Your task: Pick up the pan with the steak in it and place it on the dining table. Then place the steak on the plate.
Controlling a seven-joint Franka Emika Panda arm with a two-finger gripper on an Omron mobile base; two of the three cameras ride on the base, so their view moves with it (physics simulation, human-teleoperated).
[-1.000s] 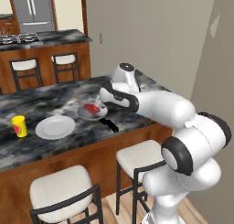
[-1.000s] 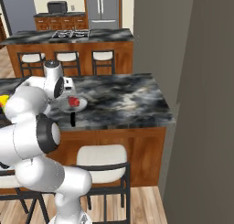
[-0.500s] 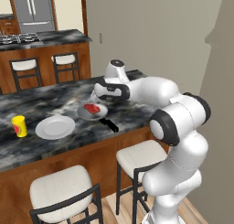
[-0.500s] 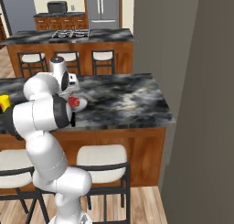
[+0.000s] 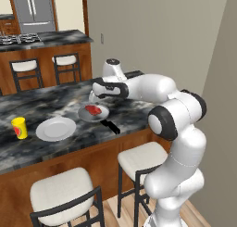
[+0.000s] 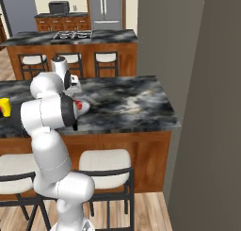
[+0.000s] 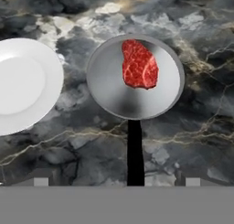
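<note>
Pan point(image 7: 135, 77) sits flat on the dining table point(image 5: 41, 142), black handle toward the stool-side edge, plate point(image 7: 20, 83) just beside it but not touching. Steak point(image 7: 140, 64) lies inside the pan, off-centre. Gripper point(image 5: 96, 97) hovers above the pan, jaws spread wide, holding nothing.

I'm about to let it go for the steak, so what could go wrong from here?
The steak lies flat and off-centre in the pan, near the far rim, so the open gripper could catch the rim or slip off the meat. The pan's handle reaches the table edge; a shove might tip it off. The plate sits close beside, so a pushed pan may knock it.
</note>
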